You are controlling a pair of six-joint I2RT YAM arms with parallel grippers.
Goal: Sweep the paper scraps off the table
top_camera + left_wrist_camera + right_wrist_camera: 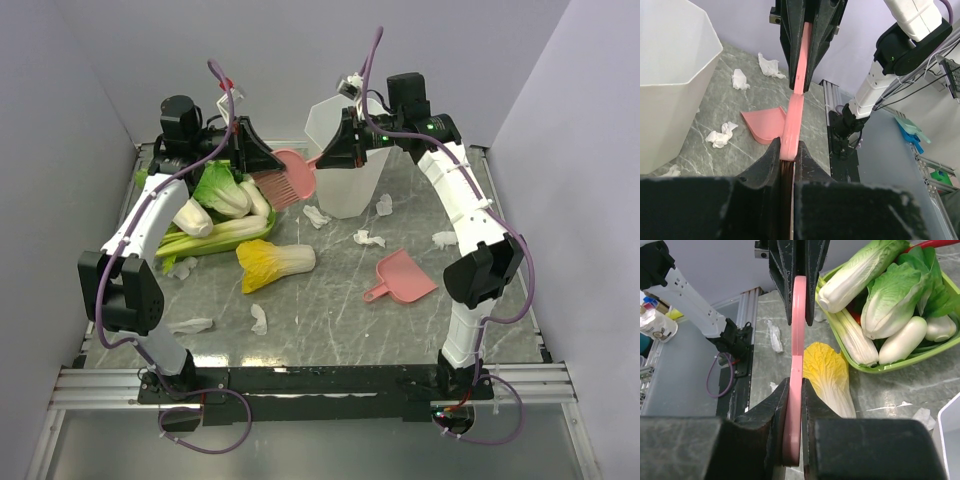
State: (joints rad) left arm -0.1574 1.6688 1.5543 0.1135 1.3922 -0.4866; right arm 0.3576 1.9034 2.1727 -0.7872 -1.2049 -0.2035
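White crumpled paper scraps [316, 216] lie scattered on the grey marble-patterned table [320, 320]. Several are near the front of the tall white ribbed bin [345, 190], more are out to the right, and a few are at the left front. None are gathered yet, so I judge the sweeping not started.

The pink plastic hand brush [288, 182] is up in the air at the back, off the table, with its bristles hanging down. My left gripper [788, 150] is clamped on its bristle head. My right gripper [794, 385] is pinched on the handle from the other end, pads against both faces. Both are holding one tool, so this reads as a handover, though I can't tell which way.

To do it well:
- Only one side lets go, and only once the other grip is firm.
- The giving jaws should open fully before that arm backs off, straight along the handle with no twisting.
- The brush should stay level and clear of the bin rim just beside it.

The pink plastic dustpan [405, 277] lies flat at the right front, well apart from the brush, with its mouth facing away from most scraps. It likely needs picking up next. The green plastic tray [880, 369] of cabbages and the loose yellow cabbage [275, 262] sit on the left, so strokes there risk dragging them.
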